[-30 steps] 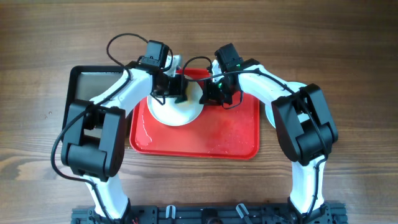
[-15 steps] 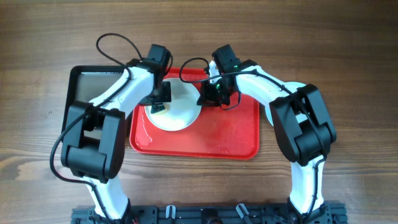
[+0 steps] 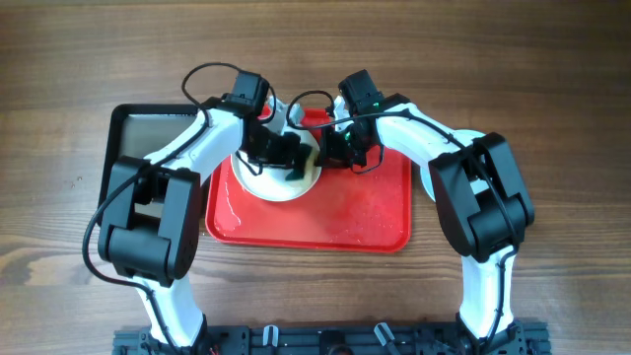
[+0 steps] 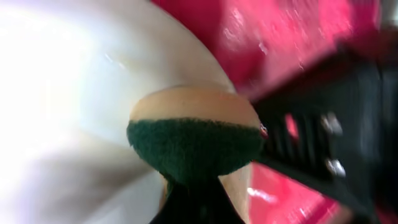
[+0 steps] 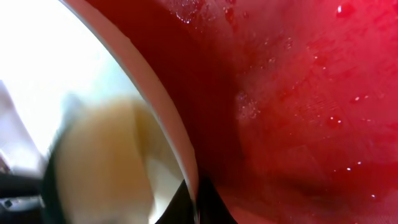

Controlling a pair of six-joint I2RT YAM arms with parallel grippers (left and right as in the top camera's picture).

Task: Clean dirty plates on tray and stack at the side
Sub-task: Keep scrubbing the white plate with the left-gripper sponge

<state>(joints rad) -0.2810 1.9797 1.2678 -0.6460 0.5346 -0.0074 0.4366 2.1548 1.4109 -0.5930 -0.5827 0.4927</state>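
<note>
overhead: white plate [image 3: 274,185] on red tray [image 3: 365,212], sponge [image 3: 302,165] atop.

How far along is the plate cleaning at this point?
Done: nothing looks stacked yet; no plate shows on the visible part of the grey tray. In hand: the left claw presses a sponge on the white plate on the wet red tray, while the right claw seems to pinch its rim. Remaining: finishing this plate and stacking it aside.

White plate [image 3: 276,187] half hidden from you under 2 arms overhead, grey tray [image 3: 138,138] edge covered by the left arm, sponge [image 4: 196,146] blurred at your left wrist, plate glared out there, right gripper [image 3: 333,150] fingertips cut off at its wrist view's bottom edge, its hold unreadable.
</note>
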